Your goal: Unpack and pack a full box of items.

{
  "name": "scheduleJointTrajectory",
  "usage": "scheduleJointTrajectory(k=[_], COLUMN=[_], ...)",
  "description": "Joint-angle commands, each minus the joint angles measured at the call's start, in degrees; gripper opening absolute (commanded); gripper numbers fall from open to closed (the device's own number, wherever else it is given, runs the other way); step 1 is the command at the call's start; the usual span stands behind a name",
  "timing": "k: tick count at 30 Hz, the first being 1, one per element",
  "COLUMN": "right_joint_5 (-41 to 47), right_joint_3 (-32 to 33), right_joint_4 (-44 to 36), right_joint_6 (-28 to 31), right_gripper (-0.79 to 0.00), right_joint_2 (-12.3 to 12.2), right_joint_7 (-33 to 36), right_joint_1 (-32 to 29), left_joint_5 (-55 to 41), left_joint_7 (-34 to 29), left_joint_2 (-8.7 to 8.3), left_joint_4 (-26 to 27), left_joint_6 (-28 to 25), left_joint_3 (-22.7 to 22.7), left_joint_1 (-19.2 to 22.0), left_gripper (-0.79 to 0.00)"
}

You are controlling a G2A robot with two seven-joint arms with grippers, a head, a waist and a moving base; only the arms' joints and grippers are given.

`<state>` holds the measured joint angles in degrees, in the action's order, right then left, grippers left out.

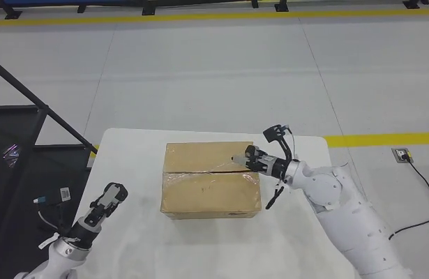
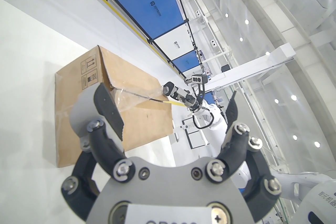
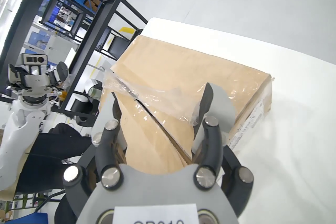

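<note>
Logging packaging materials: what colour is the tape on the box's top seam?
Clear, see-through tape on the brown box; best in the right wrist view.

Left white arm [image 1: 68, 247] is angling forward and slightly inward, wrist low. Its grey-and-black left gripper [image 1: 117, 188] is hanging with both fingers [image 2: 109, 107] spread wide. Right white arm [image 1: 326, 188] is sitting bent at the elbow, forearm pointing across toward the left side. The right gripper [image 1: 246, 159] is keeping its fingers [image 3: 210, 104] parted.

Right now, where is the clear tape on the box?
The clear tape runs along the box's top seam. Its end toward the robot's right is lifted and crumpled, between the right gripper's open fingers.
</note>
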<state>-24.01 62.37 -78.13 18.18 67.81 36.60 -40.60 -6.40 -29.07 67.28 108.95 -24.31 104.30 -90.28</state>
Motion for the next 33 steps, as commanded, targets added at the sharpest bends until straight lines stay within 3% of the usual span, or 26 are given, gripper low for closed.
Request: scheduleJointTrajectory(k=[1, 4, 5, 7, 8, 13, 19, 26, 33], right_joint_5=[-3.2, -5.9, -6.8, -7.5, -7.9, -8.2, -2.0, 4.6, 11.6], right_joint_3=[-0.1, -0.3, -0.2, -0.1, 0.0, 0.4, 2.3, 4.4, 6.4], right_joint_4=[-1.9, -4.6, -5.1, -6.2, -6.6, -8.0, -9.3, -12.9, -15.9], right_joint_6=[-3.1, -6.2, -7.0, -7.9, -8.4, -8.8, -6.7, -5.9, -5.3], right_gripper=[-0.419, -0.517, -0.573, -0.767, -0.785, -0.785, -0.785, -0.785, -0.785], right_joint_2=[-0.1, -0.1, -0.1, -0.1, -0.2, -0.2, -0.2, -0.5, -0.7], right_joint_7=[-1.5, -2.6, -3.0, -3.2, -3.2, -3.4, -2.7, -0.3, 1.5], right_joint_1=[-0.9, -2.2, -2.6, -3.2, -3.4, -4.3, -5.7, -8.4, -11.1], left_joint_5=[-0.3, -0.8, -1.0, -1.4, -1.5, -2.3, -2.9, -2.8, -3.3], left_joint_7=[0.0, -0.2, -0.3, -0.5, -0.5, -0.8, -1.9, -5.6, -10.4], left_joint_2=[-0.04, -0.11, -0.13, -0.18, -0.21, -0.32, -0.5, -0.84, -1.09], left_joint_4=[0.0, 0.1, 0.0, 0.0, 0.0, 0.0, 0.0, -1.6, -7.4], left_joint_6=[-0.1, -0.4, -0.5, -0.6, -0.7, -0.8, 0.1, 2.7, 6.2], left_joint_3=[0.1, 0.3, 0.4, 0.5, 0.6, 0.9, 0.2, -3.4, -8.6], left_joint_1=[-0.1, -0.3, -0.3, -0.4, -0.5, -0.7, 0.2, 5.6, 13.3], left_gripper=[0.0, 0.0, 0.0, 0.0, 0.0, 0.0, 0.0, 0.0, 0.0])
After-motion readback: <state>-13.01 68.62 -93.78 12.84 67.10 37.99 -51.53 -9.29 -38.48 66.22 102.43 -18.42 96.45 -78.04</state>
